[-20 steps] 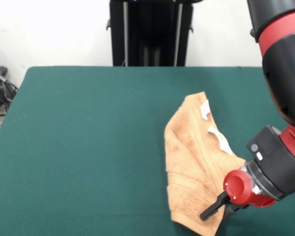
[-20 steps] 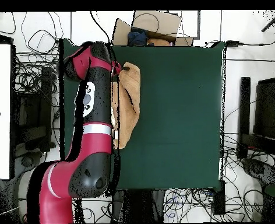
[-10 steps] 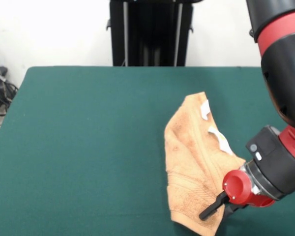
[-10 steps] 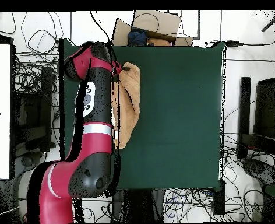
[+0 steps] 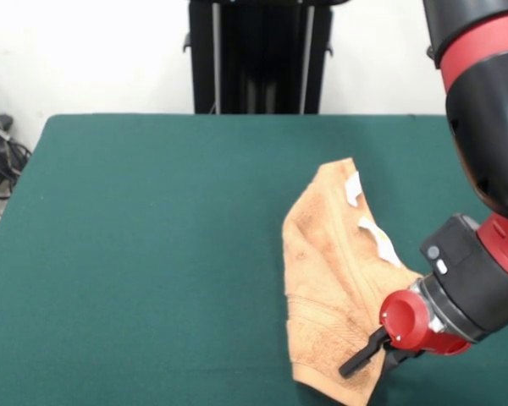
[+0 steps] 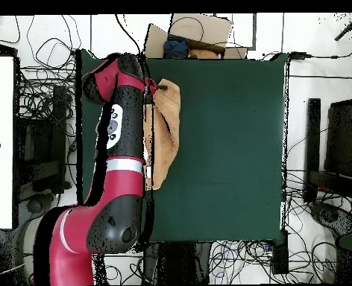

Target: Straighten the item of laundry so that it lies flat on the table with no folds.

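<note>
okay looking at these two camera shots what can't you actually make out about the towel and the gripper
- Front view: whether the gripper is pinching the towel; its fingertips blend into the cloth's near corner.
- Overhead view: the towel's side toward the arm, covered by it.
- Front view: print on the white tags, too small.

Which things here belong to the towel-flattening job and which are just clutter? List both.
Belongs to the job:
towel, folded and rumpled
green table
gripper, at the towel's near corner

Just lying about:
cardboard box beyond the table's edge
cables on the floor
black stand
</note>
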Robot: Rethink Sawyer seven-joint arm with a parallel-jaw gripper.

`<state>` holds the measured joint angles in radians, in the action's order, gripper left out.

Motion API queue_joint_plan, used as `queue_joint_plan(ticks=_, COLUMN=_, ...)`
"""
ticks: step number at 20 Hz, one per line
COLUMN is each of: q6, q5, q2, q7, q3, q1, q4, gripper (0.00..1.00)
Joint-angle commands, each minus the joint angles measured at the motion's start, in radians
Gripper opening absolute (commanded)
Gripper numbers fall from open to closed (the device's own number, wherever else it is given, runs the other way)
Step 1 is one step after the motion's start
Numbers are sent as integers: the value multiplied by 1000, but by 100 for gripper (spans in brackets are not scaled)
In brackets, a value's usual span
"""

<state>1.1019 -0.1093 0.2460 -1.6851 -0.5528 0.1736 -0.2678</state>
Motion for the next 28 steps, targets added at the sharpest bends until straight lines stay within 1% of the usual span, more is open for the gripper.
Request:
queue_joint_plan(ticks=1, q6=-87, q5=-54, q2=-38, q7=-207, q3=23, q1=-28, q4=-181, gripper=100)
queue_joint_plan(ticks=6, q6=-89, q5=-49, q2=-44, q7=-199, q3=24, q1=-27, q4=-191, gripper=100)
queue_joint_plan(ticks=18, q6=-94, q5=-57, q2=-30, q7=-210, q3=16, q1=-28, q4=-174, gripper=100)
queue_joint_plan(ticks=21, q6=-116, q5=-62, q2=-38, q7=-201, q3=21, q1=-25, q4=-191, gripper=100)
queue_joint_plan(ticks=22, q6=-121, q5=-62, q2=-39, q7=-198, q3=21, q1=-24, q4=-195, gripper=0)
queue_joint_plan(ticks=28, q6=-141, q5=-63, q2=-45, q7=-180, q3=25, q1=-23, q4=-211, gripper=0)
